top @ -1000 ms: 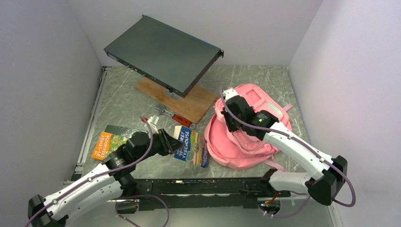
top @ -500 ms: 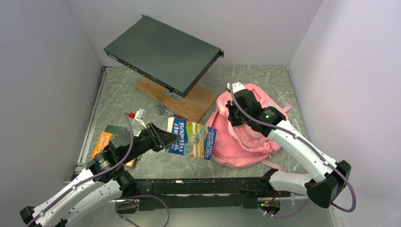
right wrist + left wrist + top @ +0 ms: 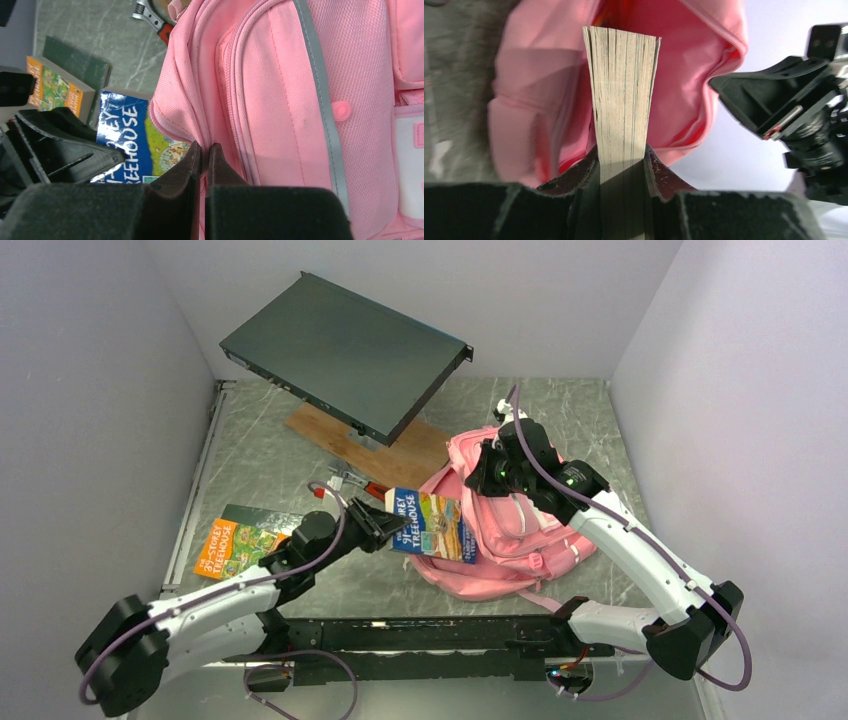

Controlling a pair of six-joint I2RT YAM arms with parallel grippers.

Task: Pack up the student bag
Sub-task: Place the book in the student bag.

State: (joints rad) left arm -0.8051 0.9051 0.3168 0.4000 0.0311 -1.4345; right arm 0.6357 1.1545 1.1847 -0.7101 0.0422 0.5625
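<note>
Sprawling across the right-centre of the marbled table (image 3: 560, 410), the student bag (image 3: 505, 535) lies with its pink mouth facing left. The right gripper (image 3: 205, 150) is pinched tight on the fabric lip beside the zip, with its fingers nipped together on that edge. At that mouth comes a thick paperback (image 3: 432, 525) with a blue "Treehouse" cover. The left gripper (image 3: 621, 157) clamps it by its near end, jaws squeezed flat against both covers. From the left wrist the page block points straight into the pink opening. Whether it has actually crossed the rim, I cannot tell. Further left, a second book (image 3: 235, 540) with an orange and green cover lies flat on the table. Behind sit a wrench (image 3: 345, 478), a wooden board (image 3: 405, 455) and, tilted above it, a dark flat metal case (image 3: 345, 355).
</note>
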